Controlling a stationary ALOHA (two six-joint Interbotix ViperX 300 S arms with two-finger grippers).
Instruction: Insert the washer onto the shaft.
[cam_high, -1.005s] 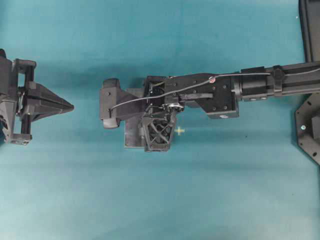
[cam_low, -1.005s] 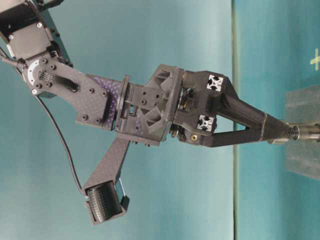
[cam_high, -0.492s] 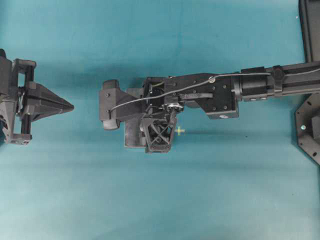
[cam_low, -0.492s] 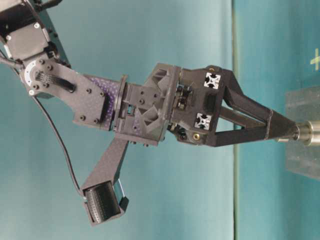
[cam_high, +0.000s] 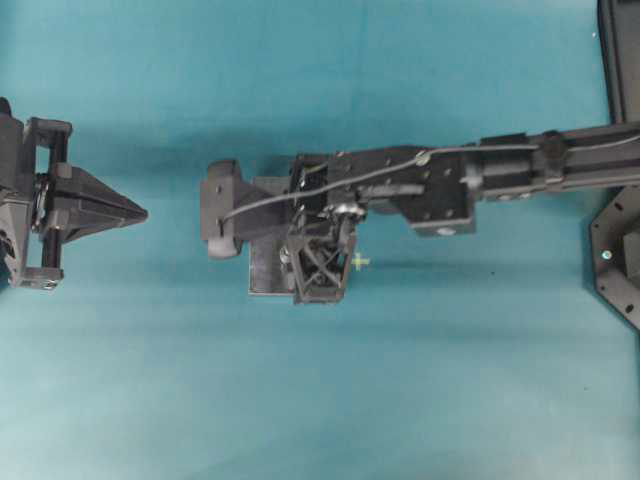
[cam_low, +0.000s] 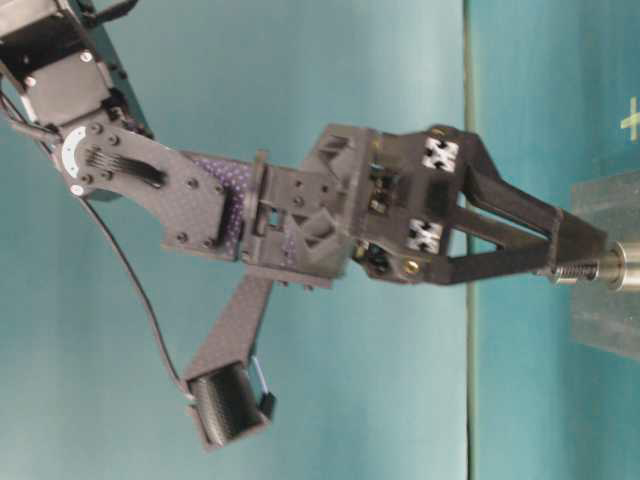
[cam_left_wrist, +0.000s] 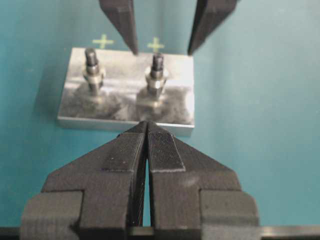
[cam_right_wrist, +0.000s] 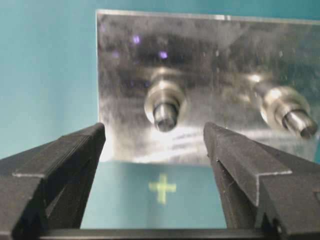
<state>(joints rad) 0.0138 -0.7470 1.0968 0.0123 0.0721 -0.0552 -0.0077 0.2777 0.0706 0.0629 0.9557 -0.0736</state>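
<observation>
Right gripper (cam_right_wrist: 155, 145) jaws are spreading wide from the near-closed pinch of a second ago, so the small silver metal washer (cam_right_wrist: 165, 102) is now sitting released around the threaded steel shaft (cam_right_wrist: 166, 116) on the shiny metal plate (cam_right_wrist: 220, 55); insertion looks done. Washer is lying between the parted fingers, untouched. Left gripper (cam_left_wrist: 146, 131) is hanging clenched, empty, high off to the side.

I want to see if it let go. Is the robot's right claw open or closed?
Open. The right gripper has its two black fingers spread wide, with the shaft and its washer showing in the gap, untouched.
</observation>
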